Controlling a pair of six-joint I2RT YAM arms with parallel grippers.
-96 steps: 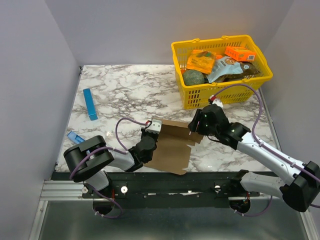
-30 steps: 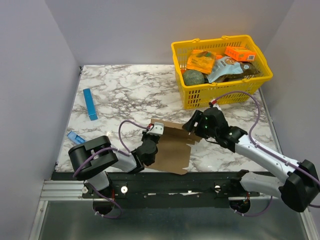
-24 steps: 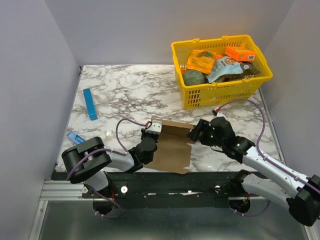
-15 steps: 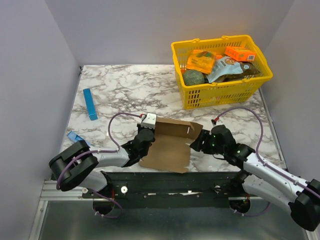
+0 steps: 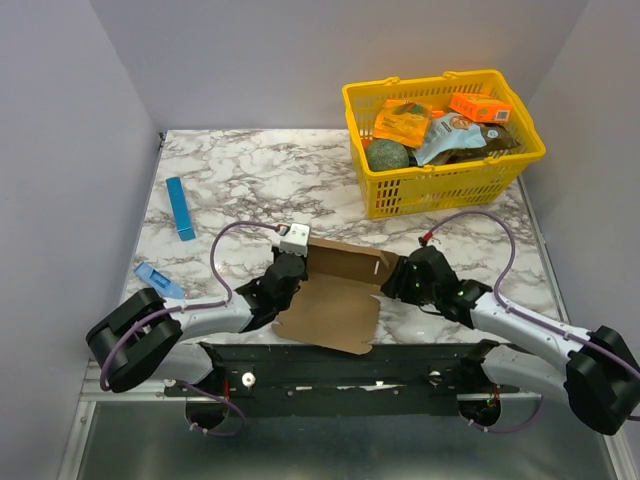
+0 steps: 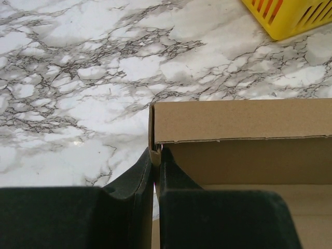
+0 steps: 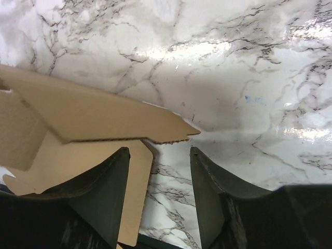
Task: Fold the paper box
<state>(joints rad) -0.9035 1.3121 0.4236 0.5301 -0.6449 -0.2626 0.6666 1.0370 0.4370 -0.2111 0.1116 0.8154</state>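
Observation:
The paper box [image 5: 335, 300] is a brown cardboard sheet lying near the table's front edge, its far panel standing up as a wall [image 6: 241, 120]. My left gripper [image 5: 288, 268] is shut on the left end of that wall, and the cardboard edge shows pinched between its fingers [image 6: 154, 156]. My right gripper [image 5: 393, 281] is at the box's right end, open. In the right wrist view a pointed flap [image 7: 98, 118] lies just ahead of the jaws. The edge of the box's bottom panel shows beyond the left finger [image 7: 106, 189], well apart from the right one.
A yellow basket [image 5: 385, 205] with orange boxes and other goods stands at the back right; its corner [image 6: 290, 15] shows in the left wrist view. A blue strip [image 5: 181, 208] lies at the left, with a small blue piece [image 5: 152, 275] nearer the front left edge.
The right gripper has come down and toward the front, to the box's right end, with its jaws narrowed. The left gripper has barely moved, and the box's far panel still stands up.

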